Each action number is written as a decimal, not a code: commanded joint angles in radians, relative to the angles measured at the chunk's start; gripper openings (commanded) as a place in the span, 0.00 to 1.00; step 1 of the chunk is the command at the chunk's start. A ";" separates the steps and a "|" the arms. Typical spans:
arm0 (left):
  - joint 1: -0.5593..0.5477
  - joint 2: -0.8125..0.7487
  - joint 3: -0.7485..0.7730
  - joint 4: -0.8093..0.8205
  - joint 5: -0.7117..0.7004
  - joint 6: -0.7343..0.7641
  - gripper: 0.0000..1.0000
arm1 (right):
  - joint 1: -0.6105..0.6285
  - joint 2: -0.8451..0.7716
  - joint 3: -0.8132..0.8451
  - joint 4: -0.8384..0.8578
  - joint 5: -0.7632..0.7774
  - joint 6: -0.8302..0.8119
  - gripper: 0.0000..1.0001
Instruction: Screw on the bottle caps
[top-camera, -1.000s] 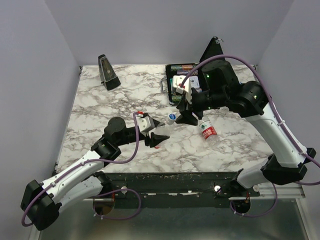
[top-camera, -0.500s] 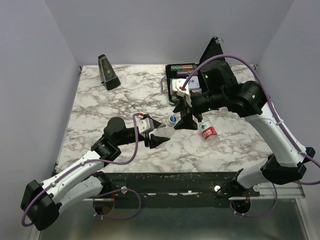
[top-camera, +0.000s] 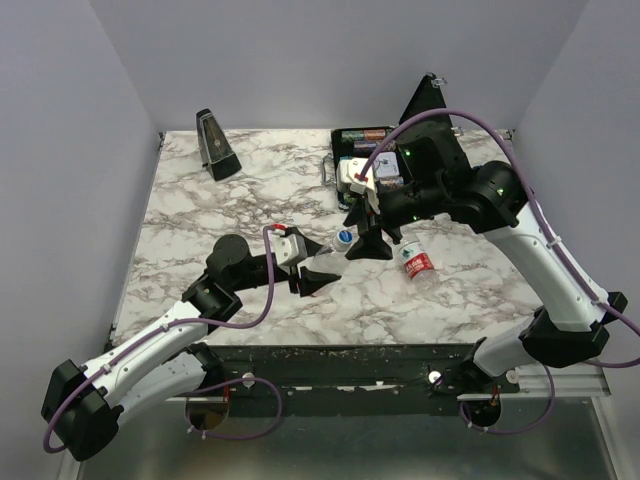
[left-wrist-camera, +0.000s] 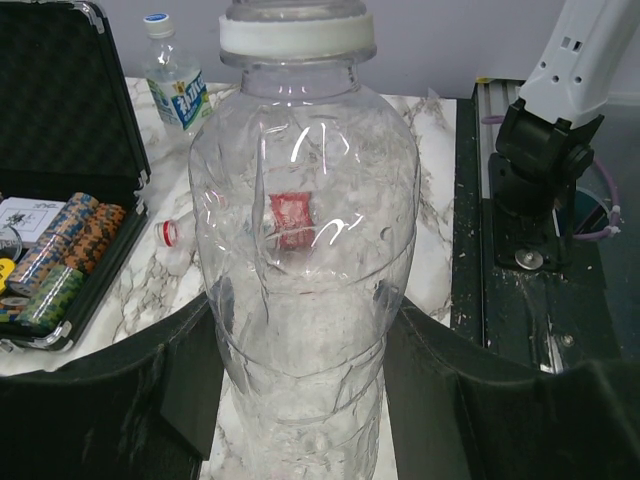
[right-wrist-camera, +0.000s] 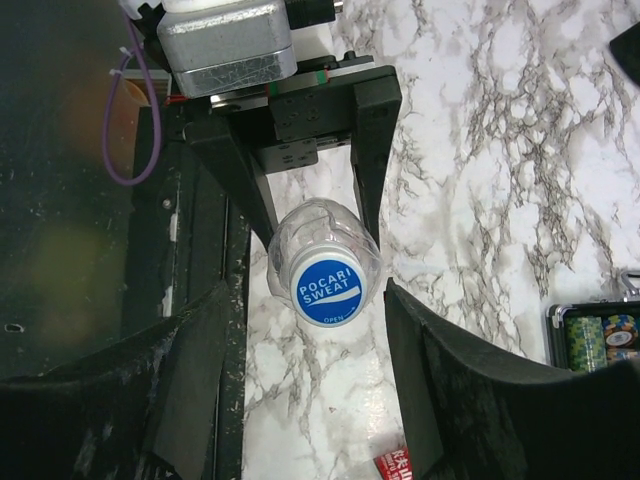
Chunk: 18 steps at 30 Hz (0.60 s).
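Note:
My left gripper is shut on a clear plastic bottle and holds its body tilted toward the right arm. A blue cap with a white rim, printed POCARI SWEAT, sits on its neck. My right gripper is open, its fingers standing either side of that cap with a gap on both sides. A second bottle with a red label lies on the table and has a red cap. A third bottle with a blue cap stands upright farther back.
An open black case with striped poker chips lies at the back right, under my right arm. A black metronome stands at the back left. The table's near edge and a metal rail lie well away from the bottle.
My right gripper has shifted a little left and down toward the capped end of the held bottle. The left gripper and bottle have barely moved.

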<state>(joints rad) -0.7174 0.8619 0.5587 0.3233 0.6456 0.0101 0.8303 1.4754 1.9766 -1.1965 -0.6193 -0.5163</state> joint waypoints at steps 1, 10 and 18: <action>-0.004 -0.012 -0.006 0.063 -0.032 -0.050 0.14 | 0.004 0.008 -0.013 0.014 -0.034 0.001 0.71; -0.004 -0.014 -0.008 0.014 -0.201 -0.082 0.13 | 0.006 -0.013 -0.028 0.008 -0.051 0.028 0.71; -0.004 -0.012 -0.003 -0.012 -0.287 -0.117 0.12 | 0.006 -0.024 -0.064 0.008 -0.094 0.073 0.70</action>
<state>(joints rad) -0.7300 0.8577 0.5583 0.3180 0.4980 -0.0517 0.8227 1.4765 1.9430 -1.1484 -0.6235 -0.4908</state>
